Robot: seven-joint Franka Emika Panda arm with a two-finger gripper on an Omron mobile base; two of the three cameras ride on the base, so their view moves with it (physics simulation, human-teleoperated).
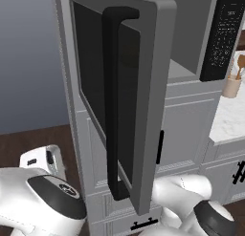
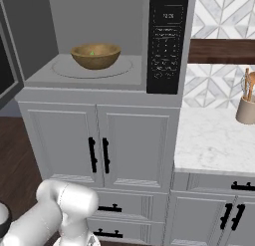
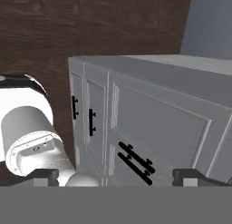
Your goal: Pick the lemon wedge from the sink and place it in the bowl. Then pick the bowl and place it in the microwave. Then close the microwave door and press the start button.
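The microwave (image 2: 94,80) stands open. Inside it, the brown wooden bowl (image 2: 96,56) rests on the round turntable, with the tiny yellow-green lemon wedge (image 2: 92,53) lying in it. The microwave door (image 1: 143,101) is swung out wide toward the left base camera, its long black bar handle (image 1: 113,111) facing me. The black button panel (image 2: 168,41) sits to the right of the cavity. My gripper (image 3: 117,177) is open and holds nothing; it is low down and looks at the grey cabinet fronts below the microwave. The sink is out of view.
Grey cabinet doors with black handles (image 2: 98,154) and drawers sit under the microwave. A white marble counter (image 2: 214,140) runs to the right, with a tan utensil holder (image 2: 246,108) on it. Dark wood floor (image 3: 90,23) lies to the left.
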